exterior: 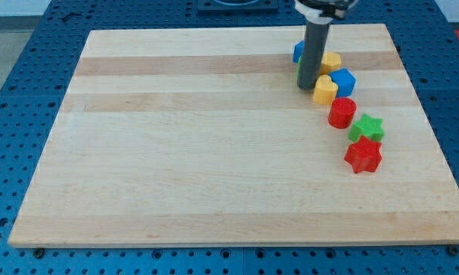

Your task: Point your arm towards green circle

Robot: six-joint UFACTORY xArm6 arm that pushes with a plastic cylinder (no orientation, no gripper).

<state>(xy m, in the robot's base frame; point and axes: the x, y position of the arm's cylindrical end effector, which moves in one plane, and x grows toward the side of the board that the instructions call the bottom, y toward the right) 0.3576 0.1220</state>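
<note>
My tip [308, 87] rests on the board at the upper right, at the left side of a cluster of blocks. A thin sliver of green [298, 73] shows at the rod's left edge; the rod hides the rest, so its shape cannot be made out. A blue block [297, 52] peeks out behind the rod. A yellow block [333, 61] and a blue block [343, 80] lie just to the right of the rod. A yellow block [324, 90] sits close to the tip's right.
A red cylinder [341, 113], a green star [366, 127] and a red star [363, 156] run down toward the view's lower right. The wooden board [198, 145] lies on a blue perforated table [15, 61].
</note>
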